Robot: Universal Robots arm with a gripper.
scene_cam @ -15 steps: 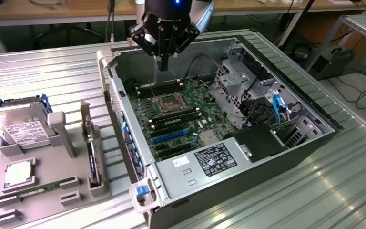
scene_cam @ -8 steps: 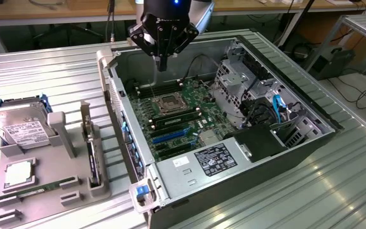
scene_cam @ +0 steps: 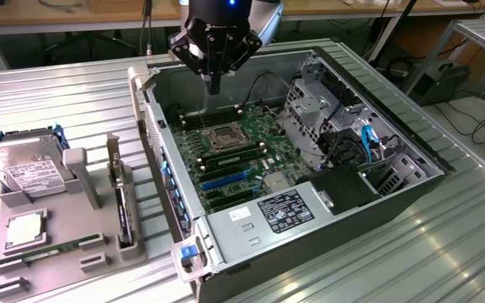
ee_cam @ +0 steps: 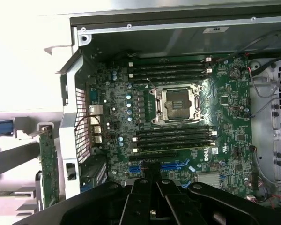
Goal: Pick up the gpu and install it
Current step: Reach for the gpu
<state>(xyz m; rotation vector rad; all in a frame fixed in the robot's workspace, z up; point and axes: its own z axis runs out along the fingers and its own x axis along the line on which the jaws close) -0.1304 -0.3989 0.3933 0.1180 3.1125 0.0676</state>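
Ext. view, left to right: a grey holder (scene_cam: 83, 170) on the ribbed metal surface (scene_cam: 74, 95) carries a hard drive (scene_cam: 28, 167), a CPU chip (scene_cam: 25, 230) and a memory stick (scene_cam: 53, 249); the gpu (scene_cam: 123, 208) stands on edge in a slot at the holder's right side, untouched, just beside the PC case (scene_cam: 411, 183) lying on its side. Over the case the arm (scene_cam: 225, 25) hangs w/ jaws pinched together, holding nothing, tips above the mobo (scene_cam: 234, 158) near the bare CPU socket (scene_cam: 225, 136), well apart from the gpu
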